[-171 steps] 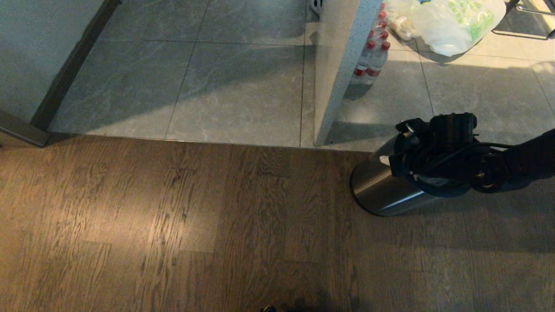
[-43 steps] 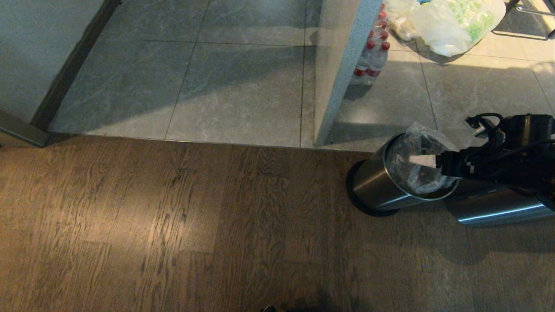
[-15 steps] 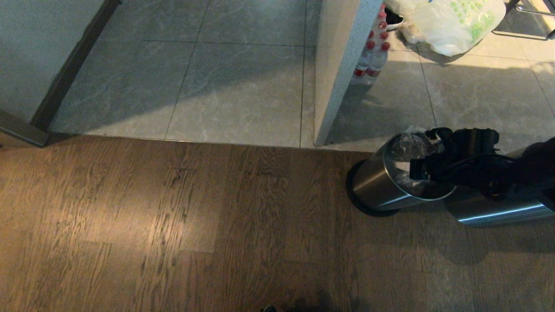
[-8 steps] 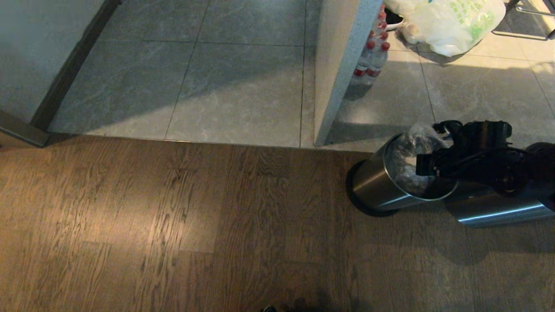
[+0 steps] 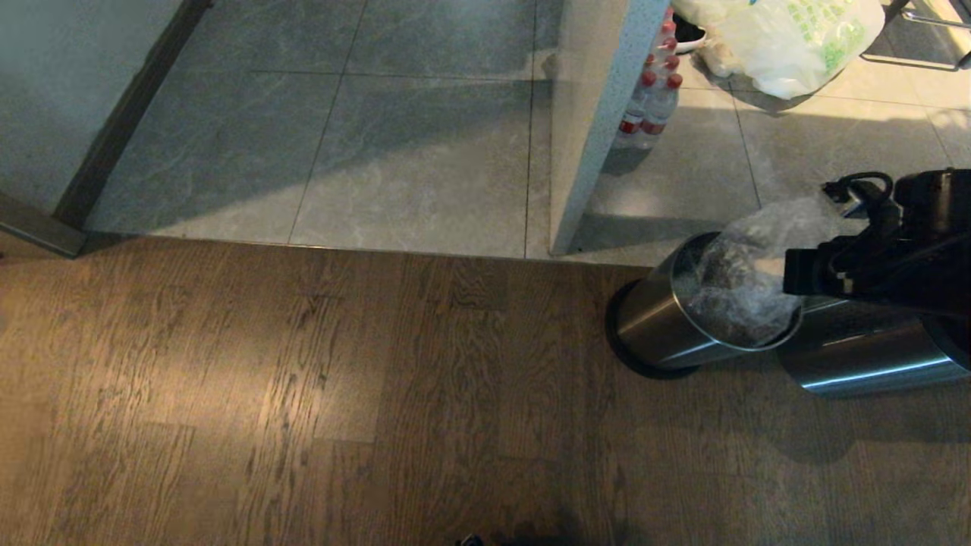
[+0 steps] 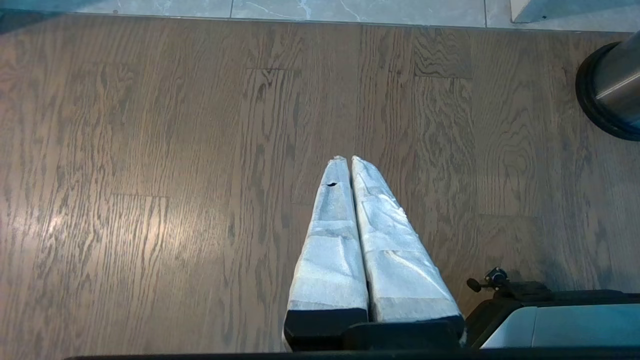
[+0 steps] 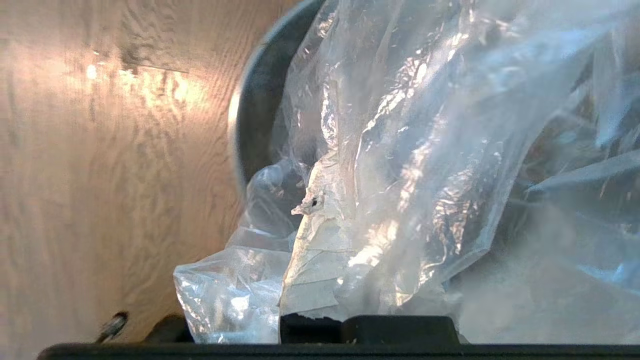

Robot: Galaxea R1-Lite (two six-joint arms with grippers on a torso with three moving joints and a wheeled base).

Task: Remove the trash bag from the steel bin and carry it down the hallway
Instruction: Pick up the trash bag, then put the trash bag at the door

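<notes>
At the far left of your head view, a white wall with dark skirting borders the grey stone tiles, which meet the dark wood-plank floor along a straight seam. Moving right, you see a speckled white pillar standing on the tiles, with a cluster of red-capped bottles just beside its right face, and beyond them, at the top edge, a large white bag with green print. Below the pillar, at the seam of tiles and planks, stands the steel bin; a second steel cylinder stands just beside it on its right. The trash bag is partly drawn up out of the steel bin, its crinkled upper part raised above the rim while its lower part remains inside. Your right gripper sits at the right of the bin mouth, clamped on the bag's plastic; in the right wrist view the film bunches over a taped fingertip with the bin rim behind. Your left gripper hangs over the wood planks well apart from the bin, its two wrapped fingers pressed together and holding nothing.
</notes>
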